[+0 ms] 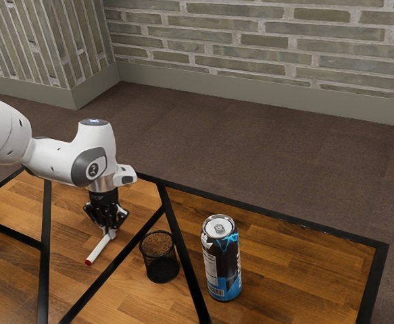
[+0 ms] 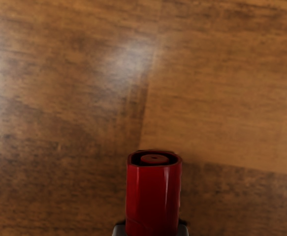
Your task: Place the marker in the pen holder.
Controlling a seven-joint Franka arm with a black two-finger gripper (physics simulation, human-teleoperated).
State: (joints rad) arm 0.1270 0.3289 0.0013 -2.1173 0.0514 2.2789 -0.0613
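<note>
Marker [image 2: 153, 201] is held between the two fingers of the gripper [image 1: 112, 234], inward from the far edge of the table [image 1: 305, 270], so the grasping appears done, while carrying to the pen holder [image 1: 161, 266] and inserting remain to be made.

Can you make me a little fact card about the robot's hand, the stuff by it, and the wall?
marker: white with a red end, not in the pen holder
hand: shut on the marker
pen holder: black mesh, standing upright
drink can: tall, black and blue, standing upright
middle one: pen holder, between marker and drink can
table: brown wood with black strips
wall: bricks
</note>
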